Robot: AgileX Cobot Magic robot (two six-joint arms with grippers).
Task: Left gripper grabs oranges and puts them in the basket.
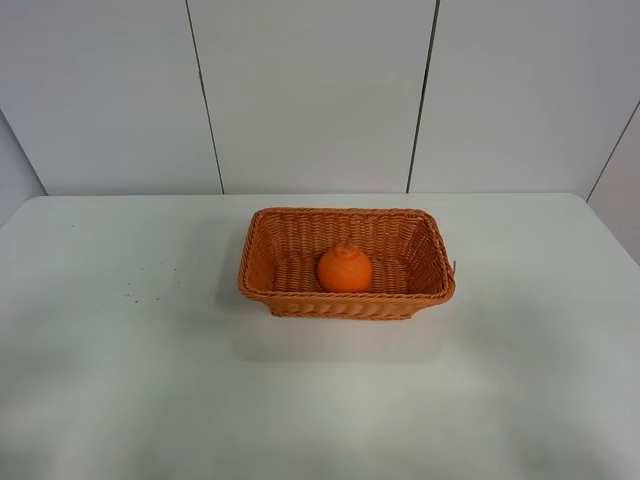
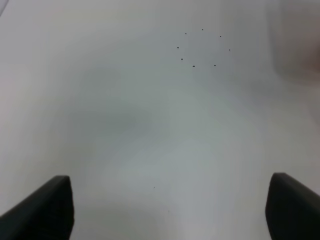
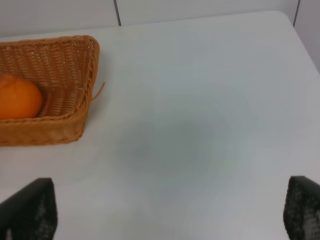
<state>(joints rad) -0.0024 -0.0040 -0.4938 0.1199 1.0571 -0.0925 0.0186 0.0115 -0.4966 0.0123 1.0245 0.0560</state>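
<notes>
The orange (image 1: pixel 345 268) rests inside the wicker basket (image 1: pixel 266 285) at the middle of the white table, near its front wall. It also shows in the right wrist view (image 3: pixel 18 97), inside the basket (image 3: pixel 65 125). Neither arm shows in the exterior high view. The left gripper (image 2: pixel 169 210) is open and empty over bare table; only its two black fingertips (image 2: pixel 42 212) show. The right gripper (image 3: pixel 170 212) is open and empty, apart from the basket, with its fingertips (image 3: pixel 30 210) at the frame's lower corners.
Several small dark specks (image 1: pixel 150 280) mark the table left of the basket; they also show in the left wrist view (image 2: pixel 200 50). A loose wicker strand (image 3: pixel 98 91) sticks out of the basket's right end. Grey wall panels stand behind the table.
</notes>
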